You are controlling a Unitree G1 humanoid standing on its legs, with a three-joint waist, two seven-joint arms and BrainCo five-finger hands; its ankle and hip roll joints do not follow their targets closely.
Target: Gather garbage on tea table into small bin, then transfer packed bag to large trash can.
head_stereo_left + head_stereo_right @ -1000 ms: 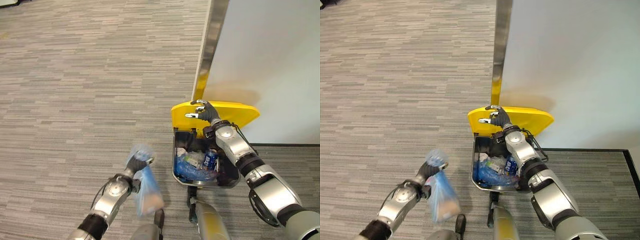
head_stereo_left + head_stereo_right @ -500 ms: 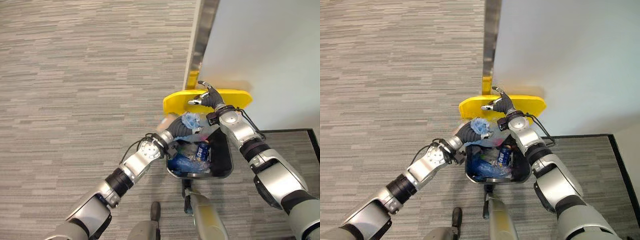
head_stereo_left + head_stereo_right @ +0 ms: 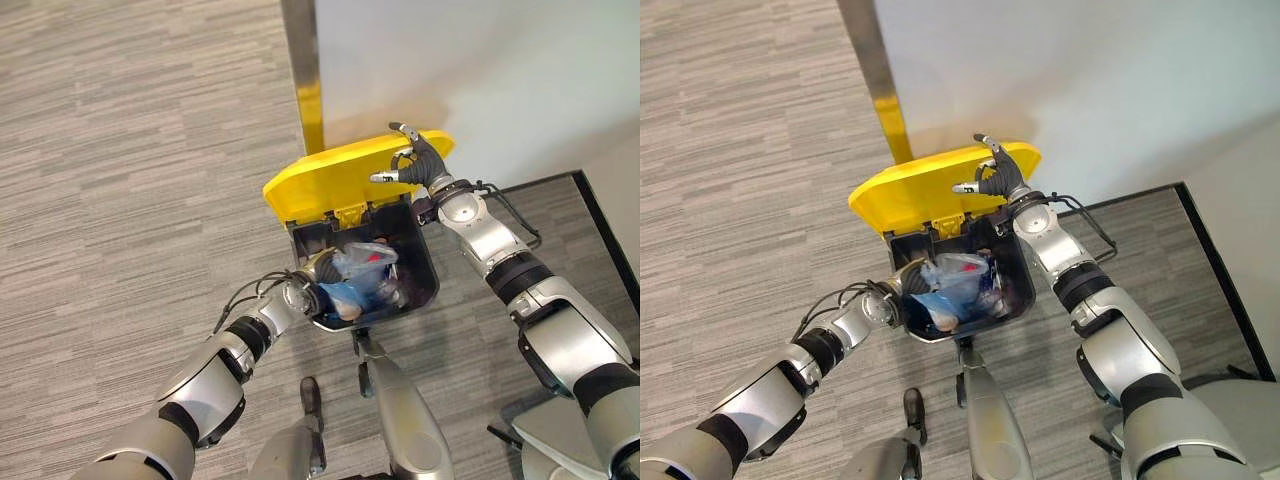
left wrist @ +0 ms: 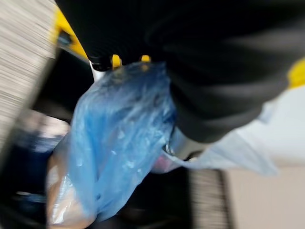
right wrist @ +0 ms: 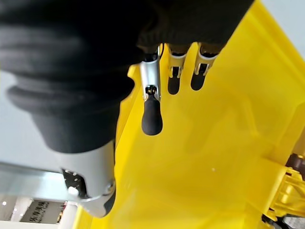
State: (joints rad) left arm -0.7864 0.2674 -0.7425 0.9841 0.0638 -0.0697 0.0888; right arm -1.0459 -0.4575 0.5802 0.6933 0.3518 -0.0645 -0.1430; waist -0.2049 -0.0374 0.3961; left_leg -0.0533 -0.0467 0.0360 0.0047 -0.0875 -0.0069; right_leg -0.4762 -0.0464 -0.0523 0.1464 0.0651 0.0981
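Item: blue translucent plastic garbage bag (image 3: 350, 285), hanging from the left hand (image 3: 318, 270), whose fingers curl round its gathered neck, inside the large black trash can (image 3: 425, 275).

Right hand (image 3: 420, 165): fingers relaxed and spread, tips just in front of the raised yellow plastic lid (image 3: 330, 185).

Risks (judged): the lid could drop onto the left hand if the right fingers slip off its smooth face; the bag, released off-centre, might catch on the rim beside the fingers.

Surroundings: grey striped carpet floor (image 3: 130, 150); white wall panel (image 3: 480, 60) just behind the lid, with a metal edge strip (image 3: 298, 45).
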